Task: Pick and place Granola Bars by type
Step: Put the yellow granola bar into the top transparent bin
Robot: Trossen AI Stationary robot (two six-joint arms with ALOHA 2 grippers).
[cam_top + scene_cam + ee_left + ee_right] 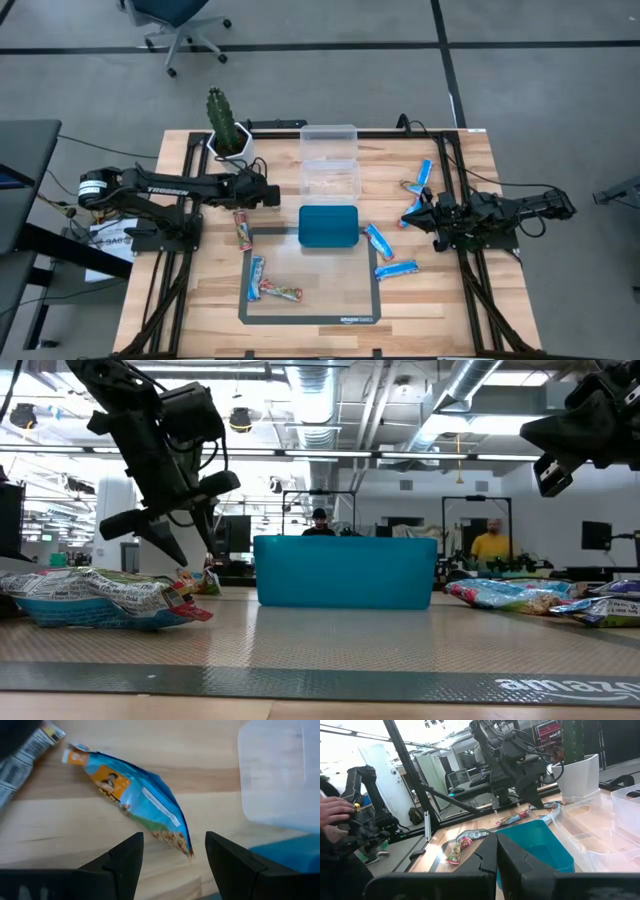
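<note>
The left gripper point(272, 193) hangs with its fingers spread and nothing between them, above bare wood near the far-left corner of the grey mat point(310, 312), just left of the clear plastic boxes point(330, 160). In the left wrist view a blue granola bar point(135, 795) lies on the wood just ahead of the open fingers point(125, 865), not touching them.

The right gripper point(428, 212) is closed on nothing, raised over the right part of the table point(200, 300), close to the black frame rail there.

The teal tray point(328, 226) sits at the far edge of the mat, touching the nearer clear box; I cannot tell whether anything lies in it. The clear boxes look pale inside, contents unclear.

On the mat's near-left part lie a blue bar point(256, 277) and a multicoloured bar point(285, 293). Another multicoloured bar point(242, 229) lies on wood just left of the mat. Blue bars point(395, 269) are scattered right of the tray, two point(420, 178) farther back near the right arm.

A potted cactus point(224, 125) stands at the far-left edge. The middle of the mat is open.
</note>
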